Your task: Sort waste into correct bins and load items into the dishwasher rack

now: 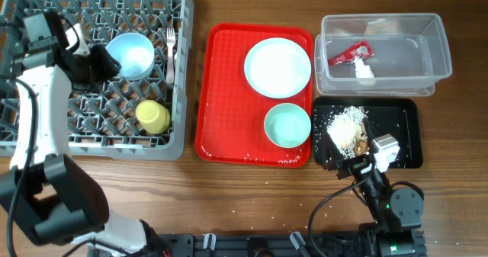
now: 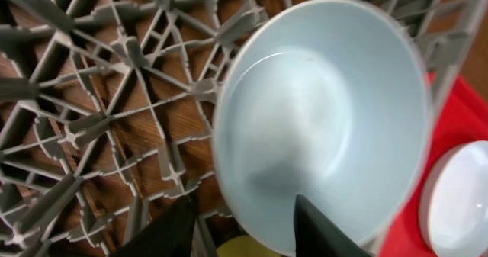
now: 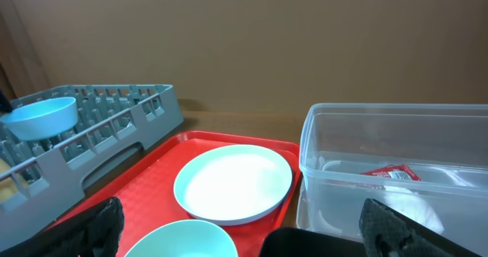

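**A:** Bowl (image 1: 131, 55) first, from overhead: which way does it lie from the left end effector (image 1: 95, 62)?

**B:** Just to its right and touching it, inside the dishwasher rack (image 1: 99, 146) at the surface's far left corner. It's round, so there is no long axis to line up. The yellow cup (image 1: 152, 116) sits just toward the front edge, and the fork (image 1: 169, 43) lies along the rack's right wall.

**A:** And what's not yet loaded?

**B:** The plate (image 1: 277, 66) and the second bowl (image 1: 287, 125), both on the red tray (image 1: 221, 97) mid-surface. The right end effector (image 1: 379, 146) hovers over the black tray (image 1: 404, 127) by the front right, and I'd judge it the nearer arm.

**A:** Left wrist view?

**B:** It's blurred. The fingers (image 2: 324, 230) are closing on the rim, one inside and one outside. Pegs show beneath, but I can't tell which slot.

**A:** Right wrist view?

**B:** The fingers (image 3: 99, 226) are spread wide and hold nothing. The plate is ahead and the second bowl is cut off at the bottom. The clear tub (image 3: 381, 135) holds the red sachet (image 3: 390, 173). The black tray is mostly hidden.
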Robot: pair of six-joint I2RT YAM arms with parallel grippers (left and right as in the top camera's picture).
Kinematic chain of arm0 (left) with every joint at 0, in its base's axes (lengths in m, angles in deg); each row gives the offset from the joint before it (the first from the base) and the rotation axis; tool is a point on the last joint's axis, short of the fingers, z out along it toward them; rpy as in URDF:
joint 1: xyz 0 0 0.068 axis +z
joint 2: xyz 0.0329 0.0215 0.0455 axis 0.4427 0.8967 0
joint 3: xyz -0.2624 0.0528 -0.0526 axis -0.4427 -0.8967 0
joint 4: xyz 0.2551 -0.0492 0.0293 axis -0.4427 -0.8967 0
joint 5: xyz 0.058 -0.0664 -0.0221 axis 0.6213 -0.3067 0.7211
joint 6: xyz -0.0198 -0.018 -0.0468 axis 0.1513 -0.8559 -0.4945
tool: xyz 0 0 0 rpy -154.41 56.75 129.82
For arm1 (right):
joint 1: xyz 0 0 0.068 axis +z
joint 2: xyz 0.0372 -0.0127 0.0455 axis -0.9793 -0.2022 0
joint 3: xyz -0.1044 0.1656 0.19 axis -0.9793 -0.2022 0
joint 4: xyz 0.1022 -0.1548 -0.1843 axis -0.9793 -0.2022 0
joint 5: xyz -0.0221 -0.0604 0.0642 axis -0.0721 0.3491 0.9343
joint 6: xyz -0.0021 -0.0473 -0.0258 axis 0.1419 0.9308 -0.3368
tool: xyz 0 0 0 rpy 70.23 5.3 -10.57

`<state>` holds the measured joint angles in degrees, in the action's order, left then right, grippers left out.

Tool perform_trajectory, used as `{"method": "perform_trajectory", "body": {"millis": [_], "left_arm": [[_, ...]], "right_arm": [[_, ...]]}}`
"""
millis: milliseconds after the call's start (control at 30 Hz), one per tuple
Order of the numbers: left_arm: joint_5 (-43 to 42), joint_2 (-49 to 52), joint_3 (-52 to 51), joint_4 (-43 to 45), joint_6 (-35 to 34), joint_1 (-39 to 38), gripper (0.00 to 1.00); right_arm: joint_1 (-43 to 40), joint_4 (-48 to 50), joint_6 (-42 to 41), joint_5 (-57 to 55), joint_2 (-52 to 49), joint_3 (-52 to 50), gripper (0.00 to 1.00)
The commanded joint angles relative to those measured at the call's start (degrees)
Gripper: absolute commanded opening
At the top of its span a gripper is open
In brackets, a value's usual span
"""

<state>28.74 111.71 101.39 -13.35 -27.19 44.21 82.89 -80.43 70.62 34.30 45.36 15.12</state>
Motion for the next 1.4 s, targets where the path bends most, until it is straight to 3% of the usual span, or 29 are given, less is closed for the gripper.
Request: {"method": "perform_trajectory", "body": {"millis": [0,133,300,467,667,800,1033,1367], "left_arm": [[1.2,3.56,-0.66,-0.04,0.87,-0.26,0.25],[1.31,1.77,-0.13,-0.48,0.9,-0.26,0.04],[8.83,-5.57,2.16,-2.34,-2.08,-0.94,0.04],[41.0,-13.16,2.8,-4.85,-3.61,-12.39,0.04],[78.25,-8.94,2.73,-4.85,-6.86,-32.85,0.04],[90.44,-0.15,2.71,-5.2,-8.15,-37.46,0.04],[95.71,9.31,2.67,-5.44,-8.39,-39.8,0.04],[98.57,10.05,2.67,-6.12,-9.44,-39.95,0.04]], "right_arm": [[-0.13,0.24,0.48,-0.15,0.39,-0.15,0.99],[-0.13,0.24,0.48,-0.15,0.39,-0.15,1.0],[-0.13,0.24,0.48,-0.15,0.39,-0.15,1.0],[-0.13,0.24,0.5,-0.15,0.39,-0.15,1.0],[-0.13,0.24,0.48,-0.15,0.39,-0.15,1.0],[-0.13,0.24,0.5,-0.15,0.39,-0.15,1.0],[-0.13,0.24,0.48,-0.15,0.39,-0.15,1.0],[-0.13,0.24,0.46,-0.15,0.39,-0.15,1.0]]}}
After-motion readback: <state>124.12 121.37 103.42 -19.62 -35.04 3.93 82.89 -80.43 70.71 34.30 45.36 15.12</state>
